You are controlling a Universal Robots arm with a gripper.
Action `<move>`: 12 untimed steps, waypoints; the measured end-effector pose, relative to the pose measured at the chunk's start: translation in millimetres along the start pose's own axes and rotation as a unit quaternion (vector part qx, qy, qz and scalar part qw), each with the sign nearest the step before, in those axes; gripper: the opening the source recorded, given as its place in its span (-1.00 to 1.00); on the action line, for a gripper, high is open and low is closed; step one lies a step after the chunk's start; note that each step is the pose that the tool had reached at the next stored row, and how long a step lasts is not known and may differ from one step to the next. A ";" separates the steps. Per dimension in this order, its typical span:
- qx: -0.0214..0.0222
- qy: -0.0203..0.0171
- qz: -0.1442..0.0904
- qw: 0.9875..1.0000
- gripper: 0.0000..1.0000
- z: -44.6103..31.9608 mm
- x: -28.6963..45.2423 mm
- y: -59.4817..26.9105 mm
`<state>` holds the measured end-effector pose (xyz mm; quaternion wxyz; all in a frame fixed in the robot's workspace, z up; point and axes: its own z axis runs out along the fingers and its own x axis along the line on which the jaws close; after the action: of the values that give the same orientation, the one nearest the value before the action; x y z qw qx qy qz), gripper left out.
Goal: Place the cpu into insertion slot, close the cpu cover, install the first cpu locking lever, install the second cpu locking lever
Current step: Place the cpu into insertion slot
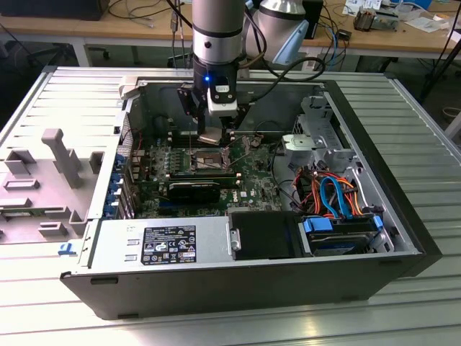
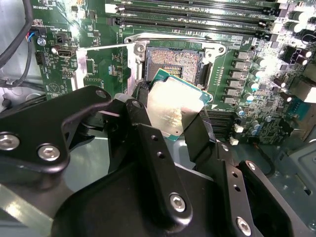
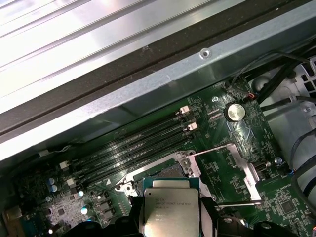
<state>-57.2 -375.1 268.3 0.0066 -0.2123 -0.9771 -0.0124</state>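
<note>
Shiny, smudged metal cpu (image 2: 174, 109)

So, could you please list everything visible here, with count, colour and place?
Open computer case: one, dark grey, on a slatted metal table.
Square insertion slot: one, dark frame, uncovered, on the green circuit board.
Thin metal cpu cover: one, silvery, lying open beside the slot.
Small flat square cpu: one, silver-grey top, held by the gripper close by the slot, not seated.
Long memory slots: several, black, beside the slot.
Round coin battery: one, silver, on the board.
Long graphics card: one, black, inside the case.
Box-shaped power supply: one, silver-grey, case's near side.
Cables: several, orange and blue, exterior view's right.
Robot arm: one, silver-grey, above the case.
Gripper: one, black, shut on the cpu.
</note>
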 end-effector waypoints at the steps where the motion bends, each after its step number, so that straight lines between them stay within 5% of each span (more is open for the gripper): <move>1: 0.000 0.000 0.000 1.000 0.08 0.1 0.0 0.0; 12: 0.000 0.000 0.005 1.000 0.08 0.6 0.0 0.0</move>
<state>-57.2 -375.1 267.7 0.0065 -0.2169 -0.9761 -0.0124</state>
